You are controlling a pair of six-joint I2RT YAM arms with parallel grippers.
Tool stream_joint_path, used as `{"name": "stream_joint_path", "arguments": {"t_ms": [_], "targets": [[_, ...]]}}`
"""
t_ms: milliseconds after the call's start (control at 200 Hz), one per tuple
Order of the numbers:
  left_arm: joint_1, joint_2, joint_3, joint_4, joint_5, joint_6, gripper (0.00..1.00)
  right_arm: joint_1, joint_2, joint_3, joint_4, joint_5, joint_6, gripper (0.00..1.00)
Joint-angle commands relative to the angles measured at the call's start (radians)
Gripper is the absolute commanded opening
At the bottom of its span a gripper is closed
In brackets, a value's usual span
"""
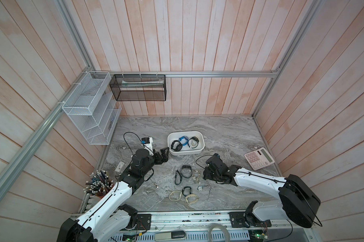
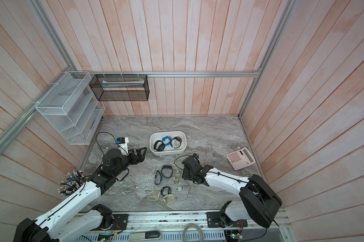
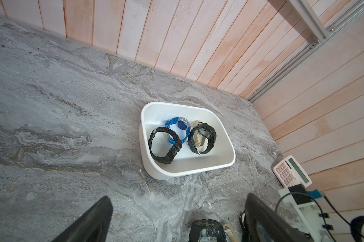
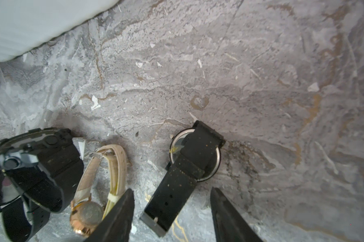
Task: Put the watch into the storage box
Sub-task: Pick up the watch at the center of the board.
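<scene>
- The right gripper (image 4: 171,189) is partly open, with one finger on each side of the black-strap watch (image 4: 194,150) on the table (image 4: 260,83), gaps showing.
- The left gripper (image 3: 178,197) is wide open and holds nothing.
- Farther off sits the storage box (image 1: 185,153), with bare table behind it.

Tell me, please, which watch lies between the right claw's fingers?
The flat black-strap watch, round and silver-rimmed; the chunky black watch and beige-strap watch lie outside the right claw.
</scene>
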Motion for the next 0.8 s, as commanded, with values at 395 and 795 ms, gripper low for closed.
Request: {"name": "stream_joint_path", "arguments": {"t_ms": [395, 795], "targets": [[0.003, -0.004, -0.024, -0.001, 0.023, 0.004, 1.00, 0.017, 0.090, 0.046, -0.012, 0.049, -0.016, 0.51], [0.003, 0.013, -0.020, 0.009, 0.037, -0.004, 1.00, 0.019, 0.065, 0.043, -0.064, 0.097, -0.057, 0.35]]}}
